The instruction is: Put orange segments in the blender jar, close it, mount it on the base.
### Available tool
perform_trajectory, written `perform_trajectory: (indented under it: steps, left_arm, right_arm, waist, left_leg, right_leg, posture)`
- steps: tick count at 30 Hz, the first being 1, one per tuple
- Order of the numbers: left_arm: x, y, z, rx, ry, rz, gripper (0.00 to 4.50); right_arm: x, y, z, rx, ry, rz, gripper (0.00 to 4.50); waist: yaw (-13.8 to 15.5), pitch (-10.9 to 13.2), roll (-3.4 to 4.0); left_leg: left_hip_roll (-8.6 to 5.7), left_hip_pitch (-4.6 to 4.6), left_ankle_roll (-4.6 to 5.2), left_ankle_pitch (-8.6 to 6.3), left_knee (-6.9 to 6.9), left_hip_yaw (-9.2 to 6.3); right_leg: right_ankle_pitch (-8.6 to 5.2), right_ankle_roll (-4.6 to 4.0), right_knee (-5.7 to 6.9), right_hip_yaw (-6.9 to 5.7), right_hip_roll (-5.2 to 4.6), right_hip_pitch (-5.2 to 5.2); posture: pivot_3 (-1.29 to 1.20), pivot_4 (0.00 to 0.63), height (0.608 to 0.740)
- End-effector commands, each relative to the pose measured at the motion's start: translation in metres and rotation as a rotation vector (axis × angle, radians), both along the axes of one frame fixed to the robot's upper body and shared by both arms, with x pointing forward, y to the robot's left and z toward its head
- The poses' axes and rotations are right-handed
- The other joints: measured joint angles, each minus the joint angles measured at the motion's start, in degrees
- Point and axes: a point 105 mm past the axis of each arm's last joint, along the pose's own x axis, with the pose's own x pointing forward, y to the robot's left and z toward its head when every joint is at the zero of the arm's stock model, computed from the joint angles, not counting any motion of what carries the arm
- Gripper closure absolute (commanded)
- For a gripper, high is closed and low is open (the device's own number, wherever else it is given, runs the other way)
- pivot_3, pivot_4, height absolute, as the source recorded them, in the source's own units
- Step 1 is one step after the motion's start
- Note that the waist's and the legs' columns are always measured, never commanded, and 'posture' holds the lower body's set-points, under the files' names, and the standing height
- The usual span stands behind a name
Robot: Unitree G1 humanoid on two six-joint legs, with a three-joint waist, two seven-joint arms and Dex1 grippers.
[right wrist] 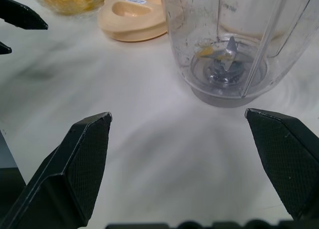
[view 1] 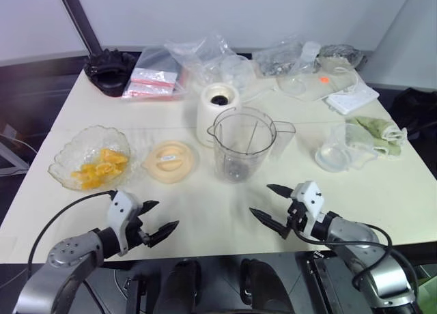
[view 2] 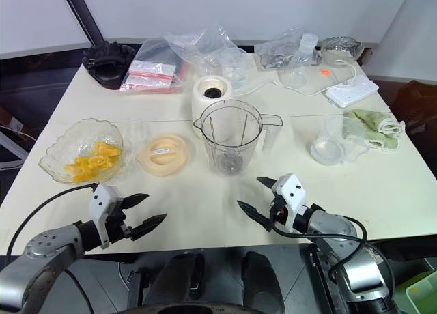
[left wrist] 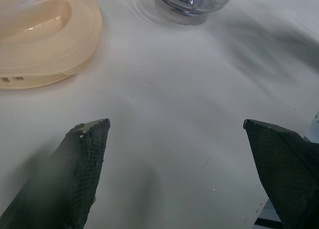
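grey metal arms, white wrist blocks, black cables, pointed black textured pincer fingers (right wrist: 84,159)

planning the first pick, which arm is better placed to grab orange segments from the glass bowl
Left. The open left gripper hovers in front of the cream lid, nearer the glass bowl holding the orange segments; the right gripper sits across the table, before the blender jar.

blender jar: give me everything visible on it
The blender jar is a tall clear plastic pitcher with a pour spout, a side handle and a metal blade on a dark hub at its bottom. It stands upright and lidless on the table, just in front of the base, unmounted. A small orange bit lies by the blade. Neither gripper touches it.
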Motion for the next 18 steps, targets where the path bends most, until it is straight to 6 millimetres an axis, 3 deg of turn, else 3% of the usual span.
perform_trajectory:
  steps: [1,18]
  left_arm:
    - [0.0037,-0.0013,0.0130,-0.005,-0.058,0.010,0.03]
    - [0.0069,-0.0010,0.0174,-0.010,-0.073,0.011,0.03]
  right_arm:
    - [0.0016,0.0025,0.0061,0.013,-0.024,0.010,0.01]
    - [0.0038,0.0007,0.0086,0.007,-0.034,0.006,0.01]
  waist:
    - [0.00,0.00,0.00]
    - [0.01,0.00,0.00]
  left_leg:
    - [0.00,0.00,0.00,0.00,0.00,0.00]
    - [0.00,0.00,0.09,0.05,-0.01,0.02]
  right_leg:
    - [0.00,0.00,0.00,0.00,0.00,0.00]
    - [0.00,-0.01,0.00,0.00,0.01,0.00]
  posture:
    - [0.00,0.150,0.740]
    - [0.00,0.150,0.740]
